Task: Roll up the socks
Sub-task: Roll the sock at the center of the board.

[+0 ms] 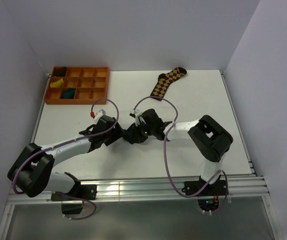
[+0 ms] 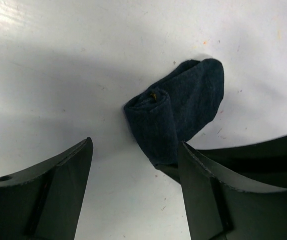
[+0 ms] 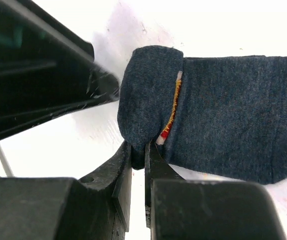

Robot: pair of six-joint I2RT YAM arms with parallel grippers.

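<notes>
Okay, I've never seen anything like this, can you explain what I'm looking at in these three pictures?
Two robot arms are bolted to a white table. One picture looks down from overhead; the other two come from cameras on each wrist. Between the arms lies a dark blue-grey sock, partly rolled. The right gripper is nearly shut, pinching the rolled end. The left gripper is open, its fingers just short of the roll, holding nothing. Farther back lie a brown checked sock and an orange tray with small compartments, a few holding small bundles.

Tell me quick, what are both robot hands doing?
Left gripper: open, holding nothing.
Right gripper: shut on the rolled sock.
</notes>
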